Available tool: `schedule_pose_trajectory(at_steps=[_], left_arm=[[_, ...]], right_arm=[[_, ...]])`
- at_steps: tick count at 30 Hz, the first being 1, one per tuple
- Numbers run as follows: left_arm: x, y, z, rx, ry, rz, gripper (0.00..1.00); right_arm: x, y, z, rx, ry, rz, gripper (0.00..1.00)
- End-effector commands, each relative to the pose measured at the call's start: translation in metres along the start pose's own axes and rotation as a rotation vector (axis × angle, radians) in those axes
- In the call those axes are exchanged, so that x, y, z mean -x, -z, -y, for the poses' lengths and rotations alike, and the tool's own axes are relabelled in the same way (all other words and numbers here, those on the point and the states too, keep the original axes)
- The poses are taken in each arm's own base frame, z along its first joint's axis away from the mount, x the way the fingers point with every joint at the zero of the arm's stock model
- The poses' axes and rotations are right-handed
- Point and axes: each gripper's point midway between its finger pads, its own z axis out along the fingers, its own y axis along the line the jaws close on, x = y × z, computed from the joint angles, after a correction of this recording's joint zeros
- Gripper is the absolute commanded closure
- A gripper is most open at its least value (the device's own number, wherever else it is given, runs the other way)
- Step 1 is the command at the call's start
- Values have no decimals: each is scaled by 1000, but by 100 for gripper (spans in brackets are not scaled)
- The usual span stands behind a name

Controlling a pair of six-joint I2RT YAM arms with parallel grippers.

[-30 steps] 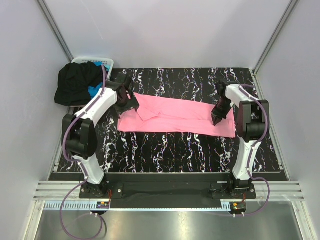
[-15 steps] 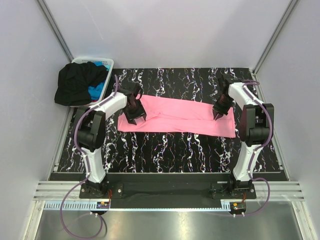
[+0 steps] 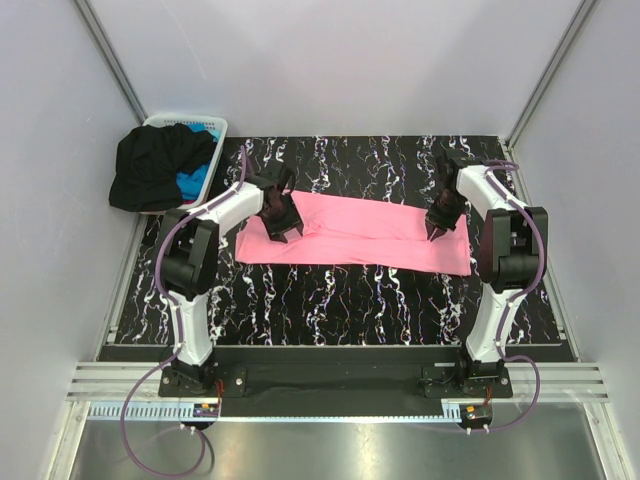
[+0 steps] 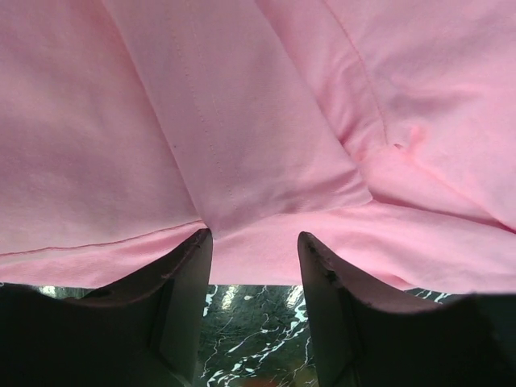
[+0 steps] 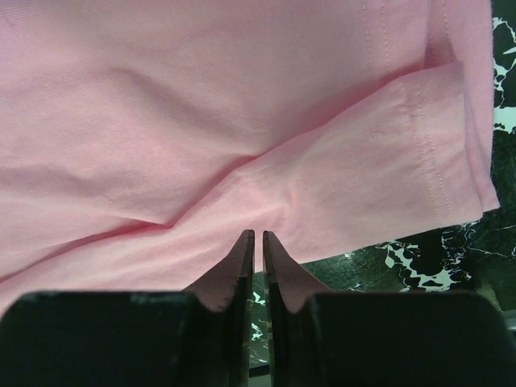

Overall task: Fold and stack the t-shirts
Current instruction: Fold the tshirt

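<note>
The pink t-shirt [image 3: 350, 235] lies as a long flat strip across the middle of the table. My left gripper [image 3: 282, 224] is over its left part, open and empty. In the left wrist view the gripper [image 4: 255, 240] has a folded sleeve of the pink t-shirt [image 4: 266, 129] just ahead of its tips. My right gripper [image 3: 434, 230] is over the shirt's right part. In the right wrist view it [image 5: 256, 235] is shut, empty, just above the edge of the pink t-shirt [image 5: 242, 105]. The black t-shirt [image 3: 150, 165] and the blue t-shirt [image 3: 190, 183] lie heaped at the far left.
A white slotted basket [image 3: 185, 122] stands off the table's far left corner, under the black and blue shirts. The table [image 3: 330, 310] is black marble-patterned, with bare surface in front of and behind the pink shirt. White walls close in on both sides.
My left gripper has moved right, from the pink shirt's left end onto the cloth, and the loose flap there is still folded over. My right gripper has shifted slightly up.
</note>
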Motion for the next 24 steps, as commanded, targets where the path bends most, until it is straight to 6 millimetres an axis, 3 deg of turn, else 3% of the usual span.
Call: schedule_pose_trajectory(at_steps=[1, 12, 15, 19, 20, 21, 24], left_arm=[[14, 8, 17, -45, 1, 45, 49], [15, 0, 7, 16, -1, 62, 55], [14, -3, 5, 30, -8, 59, 63], [15, -6, 2, 49, -10, 62, 84], [16, -7, 3, 51, -10, 62, 96], [15, -7, 3, 51, -13, 60, 100], [22, -3, 4, 61, -23, 90, 100]], right_arm=[[7, 16, -2, 27, 8, 53, 85], [9, 15, 1, 11, 8, 59, 85], [8, 13, 1, 5, 9, 56, 85], [8, 12, 2, -1, 8, 53, 85], [8, 11, 2, -1, 10, 53, 85], [7, 11, 2, -1, 8, 50, 85], [7, 9, 3, -6, 10, 46, 86]])
